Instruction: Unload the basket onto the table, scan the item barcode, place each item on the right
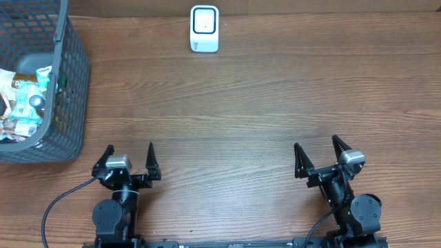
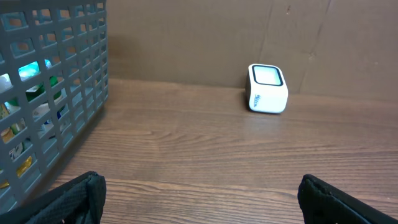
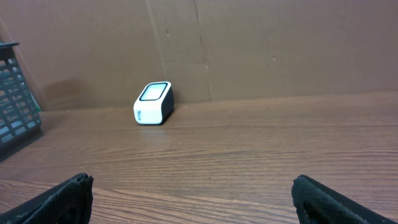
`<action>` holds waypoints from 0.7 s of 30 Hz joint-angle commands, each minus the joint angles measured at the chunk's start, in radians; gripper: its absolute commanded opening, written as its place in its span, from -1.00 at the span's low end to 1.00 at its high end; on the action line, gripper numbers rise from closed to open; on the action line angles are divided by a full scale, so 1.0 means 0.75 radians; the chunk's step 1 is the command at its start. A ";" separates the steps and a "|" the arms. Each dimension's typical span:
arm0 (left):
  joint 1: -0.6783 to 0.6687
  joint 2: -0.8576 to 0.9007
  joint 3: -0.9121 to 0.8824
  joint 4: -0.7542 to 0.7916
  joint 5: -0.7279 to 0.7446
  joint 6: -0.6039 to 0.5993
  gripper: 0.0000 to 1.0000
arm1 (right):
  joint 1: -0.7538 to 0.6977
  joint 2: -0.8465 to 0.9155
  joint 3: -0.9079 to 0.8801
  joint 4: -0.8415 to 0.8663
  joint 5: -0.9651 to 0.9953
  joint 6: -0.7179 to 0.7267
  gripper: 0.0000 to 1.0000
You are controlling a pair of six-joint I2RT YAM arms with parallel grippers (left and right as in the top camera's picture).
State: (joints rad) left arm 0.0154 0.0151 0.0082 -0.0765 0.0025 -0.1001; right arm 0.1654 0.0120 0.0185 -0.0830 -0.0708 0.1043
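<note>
A white barcode scanner [image 1: 204,29] with a dark-framed pale window stands at the far middle of the wooden table; it also shows in the left wrist view [image 2: 267,89] and the right wrist view [image 3: 153,102]. Several packaged items [image 1: 24,100] lie in a dark mesh basket [image 1: 69,83] at the far left, seen through its wall [image 2: 56,106] by the left wrist camera. My left gripper [image 1: 129,153] stands open near the front edge, nothing between its fingers. My right gripper [image 1: 318,150] is open too, also holding nothing, at the front right.
A brown cardboard wall [image 3: 261,43] runs along the table's far edge behind the scanner. A corner of the basket [image 3: 15,93] shows at the left of the right wrist view. Black cables [image 1: 58,203] trail from the grippers.
</note>
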 commanded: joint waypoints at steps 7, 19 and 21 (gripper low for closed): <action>0.006 -0.012 -0.004 0.052 -0.087 0.038 0.99 | 0.006 -0.012 -0.014 0.004 0.013 -0.005 1.00; 0.006 0.024 0.499 0.121 0.175 0.109 1.00 | 0.006 -0.012 -0.014 0.004 0.013 -0.004 1.00; 0.005 0.093 0.676 0.016 0.128 0.110 1.00 | 0.006 -0.012 -0.014 0.004 0.013 -0.005 1.00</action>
State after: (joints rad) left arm 0.0154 0.0368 0.3225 -0.0212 0.1127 -0.0437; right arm 0.1654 0.0120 0.0185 -0.0834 -0.0704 0.1047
